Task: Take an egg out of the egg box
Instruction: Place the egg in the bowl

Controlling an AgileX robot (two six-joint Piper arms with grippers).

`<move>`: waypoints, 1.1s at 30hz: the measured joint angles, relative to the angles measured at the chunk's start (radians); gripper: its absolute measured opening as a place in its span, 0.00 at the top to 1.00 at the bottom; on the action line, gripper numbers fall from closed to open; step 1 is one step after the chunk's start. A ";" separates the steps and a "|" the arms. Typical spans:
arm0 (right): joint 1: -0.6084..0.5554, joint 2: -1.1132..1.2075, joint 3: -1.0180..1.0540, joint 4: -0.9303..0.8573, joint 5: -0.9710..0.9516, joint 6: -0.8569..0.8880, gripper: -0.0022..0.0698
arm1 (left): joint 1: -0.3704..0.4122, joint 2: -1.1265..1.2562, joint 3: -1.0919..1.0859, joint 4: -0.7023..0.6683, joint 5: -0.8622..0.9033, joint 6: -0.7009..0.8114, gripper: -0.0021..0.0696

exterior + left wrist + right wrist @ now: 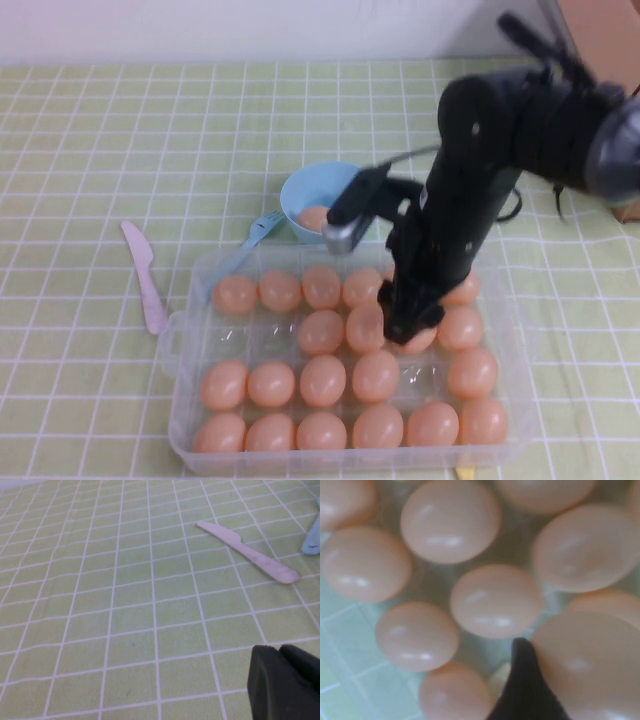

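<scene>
The table (90, 130) was viewed obliquely from above by the high camera. The pink knife (247, 553) was shared with the left wrist view; eggs were framed very closely by the right wrist.

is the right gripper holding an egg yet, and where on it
Yes. The right gripper is above the egg box, carrying an egg, but where it grips is hidden. The left gripper hovers over bare tablecloth, holding nothing visible.

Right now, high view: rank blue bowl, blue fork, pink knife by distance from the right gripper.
The right gripper is above the eggs in the egg box, carrying one.
1. Blue bowl, just behind the box.
2. Blue fork, left of the bowl.
3. Pink knife, far left on the cloth.

The left gripper sits outside the high view.
</scene>
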 joint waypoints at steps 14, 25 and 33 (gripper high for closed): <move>-0.001 -0.021 -0.161 -0.127 -0.180 0.071 0.40 | 0.000 0.000 0.000 0.000 0.000 0.000 0.98; -0.010 0.257 -0.392 -0.129 -0.410 0.119 0.40 | 0.000 0.000 0.000 0.000 0.000 0.000 0.98; -0.043 0.384 -0.522 -0.122 -0.460 0.187 0.40 | 0.000 0.000 0.000 0.000 0.000 0.000 0.98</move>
